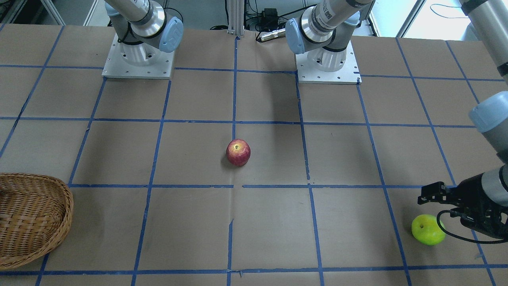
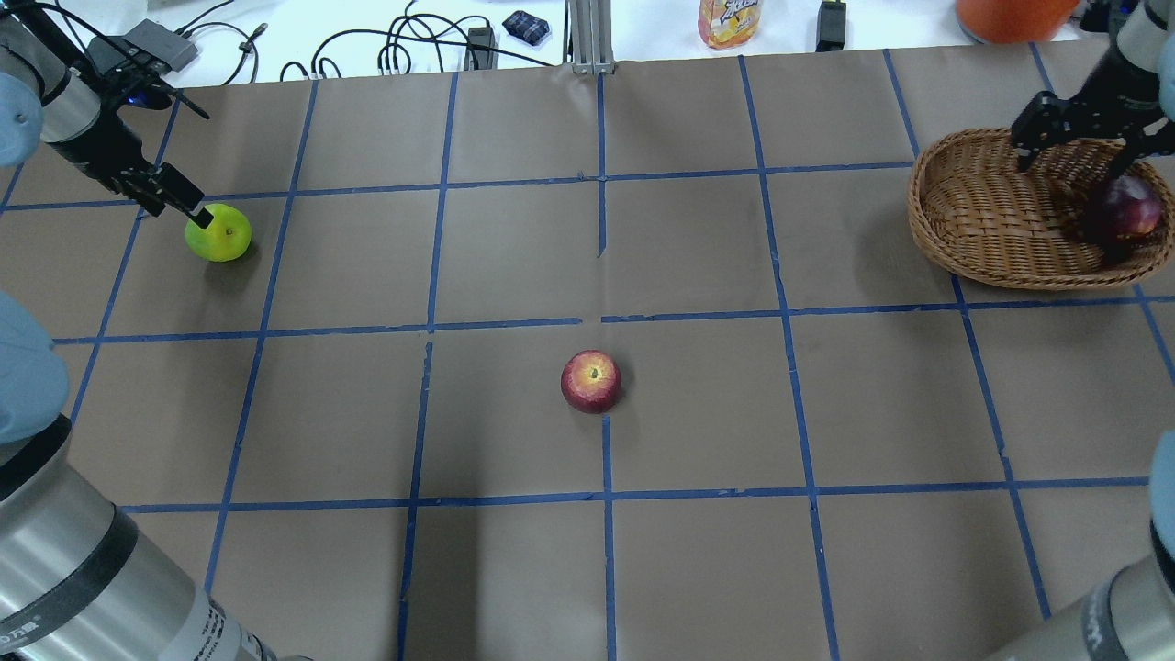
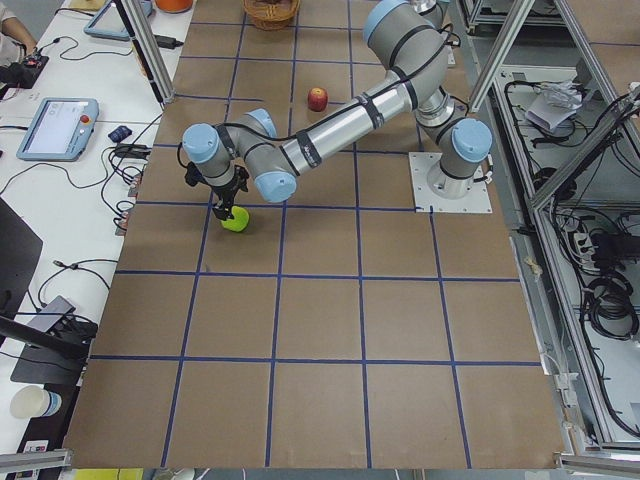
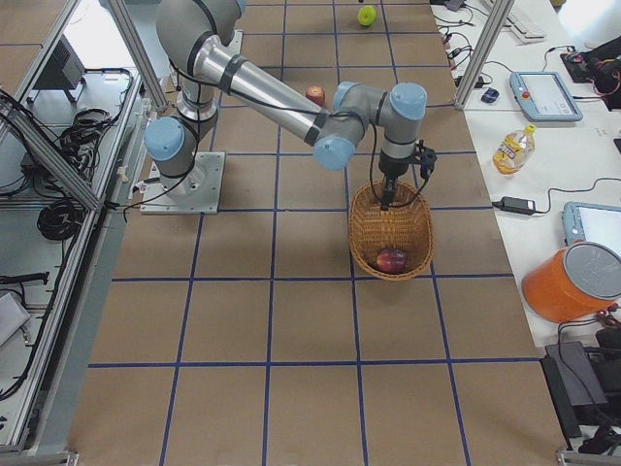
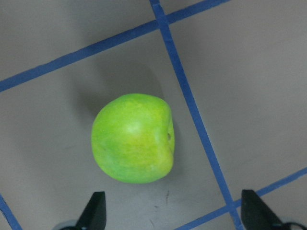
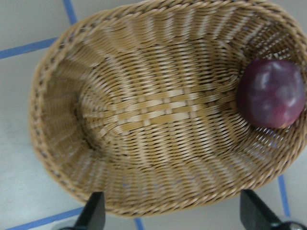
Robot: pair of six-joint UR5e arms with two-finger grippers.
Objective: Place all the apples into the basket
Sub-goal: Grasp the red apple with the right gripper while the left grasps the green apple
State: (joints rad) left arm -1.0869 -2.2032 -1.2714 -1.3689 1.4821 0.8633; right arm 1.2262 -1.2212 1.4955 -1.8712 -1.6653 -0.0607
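A bright yellow-green apple (image 2: 218, 233) (image 5: 133, 139) lies on the table at the far left. My left gripper (image 2: 179, 207) (image 5: 175, 215) hovers open just above and beside it, its jaws wider than the fruit. A red apple with a yellowish blush (image 2: 591, 381) (image 1: 238, 152) sits alone near the table's middle. The wicker basket (image 2: 973, 220) (image 6: 144, 120) stands at the far right, and a dark maroon apple (image 2: 1131, 209) (image 6: 272, 93) rests inside at one end. Over the basket my right gripper (image 2: 1074, 156) (image 6: 173, 215) hangs open and holds nothing.
Blue tape lines divide the brown table into squares. Cables, a drink bottle (image 2: 732, 20) and an orange container (image 2: 1014, 14) lie past the far edge. Both arm bases (image 1: 138, 59) stand at the robot's side of the table.
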